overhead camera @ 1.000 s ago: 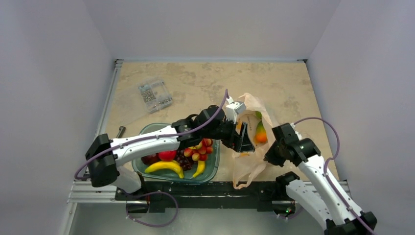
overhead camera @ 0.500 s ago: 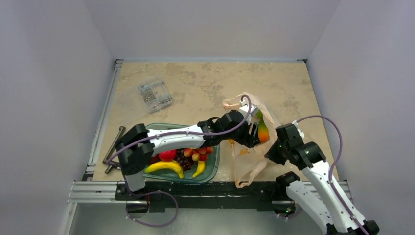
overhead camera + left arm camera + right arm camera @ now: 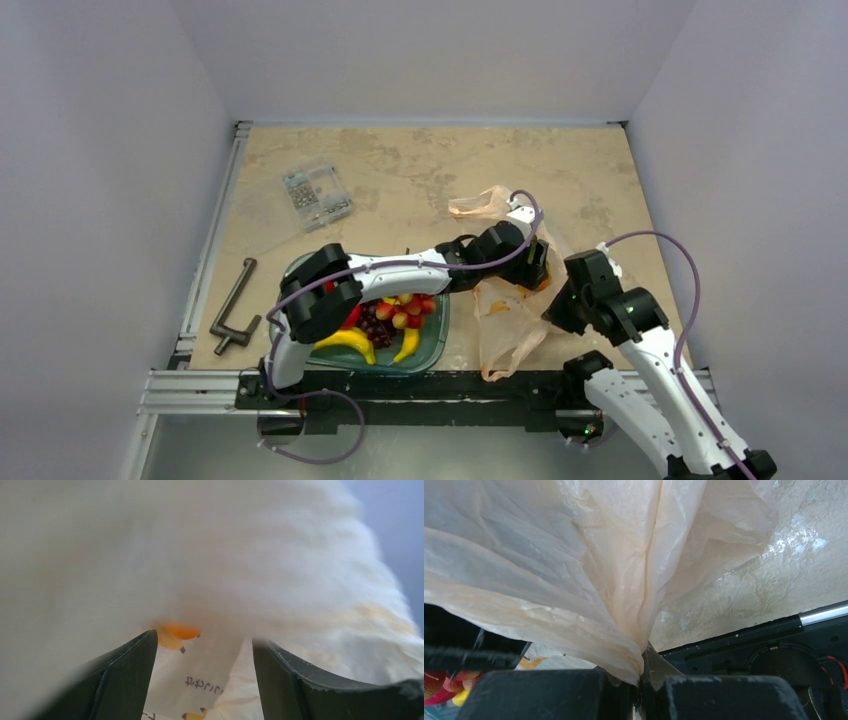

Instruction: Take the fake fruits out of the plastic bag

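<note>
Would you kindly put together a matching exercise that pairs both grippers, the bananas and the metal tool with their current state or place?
Things:
1. left gripper
2. right gripper
3. bananas
4. metal tool

States or places:
A. lying in the teal tray
B. shut on a fold of the plastic bag
C. on the table, left of the tray
D. open, with its fingers inside the bag

Pairs: 1-D, 2-B, 3-A, 4-C.

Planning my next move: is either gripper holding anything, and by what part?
Right gripper pinches the plastic bag by a bunched fold of film; left gripper is open, holding nothing.
</note>
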`<state>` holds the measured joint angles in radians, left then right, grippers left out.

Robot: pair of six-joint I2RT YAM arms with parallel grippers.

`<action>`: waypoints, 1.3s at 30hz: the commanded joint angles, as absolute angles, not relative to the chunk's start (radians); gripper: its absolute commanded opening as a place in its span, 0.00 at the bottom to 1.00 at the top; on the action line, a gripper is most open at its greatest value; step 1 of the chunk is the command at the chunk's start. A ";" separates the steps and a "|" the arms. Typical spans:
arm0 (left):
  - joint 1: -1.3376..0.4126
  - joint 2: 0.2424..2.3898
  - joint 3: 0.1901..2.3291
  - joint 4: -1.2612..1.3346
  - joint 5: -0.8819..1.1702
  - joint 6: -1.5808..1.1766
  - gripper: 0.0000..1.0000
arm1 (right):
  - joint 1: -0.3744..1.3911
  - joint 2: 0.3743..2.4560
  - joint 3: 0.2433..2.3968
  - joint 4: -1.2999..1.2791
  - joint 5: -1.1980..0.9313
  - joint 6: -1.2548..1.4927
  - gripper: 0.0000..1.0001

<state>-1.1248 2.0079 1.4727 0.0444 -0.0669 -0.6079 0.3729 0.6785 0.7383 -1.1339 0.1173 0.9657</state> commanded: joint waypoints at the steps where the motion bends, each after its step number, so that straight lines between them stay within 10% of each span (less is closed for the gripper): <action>1: -1.100 2.061 1.531 0.091 -0.123 -0.595 0.70 | 0.375 0.657 0.792 -1.147 0.132 0.953 0.00; 16: -1.101 2.289 1.732 0.003 -0.184 -0.632 0.81 | 0.375 0.655 0.800 -1.126 0.089 0.946 0.00; 33: -1.086 2.094 1.684 -0.153 -0.092 -0.565 0.11 | 0.373 0.622 0.769 -1.107 0.117 0.945 0.00; 39: -1.036 1.884 1.506 -0.139 0.041 -0.636 0.04 | 0.374 0.614 0.771 -1.074 0.145 0.942 0.00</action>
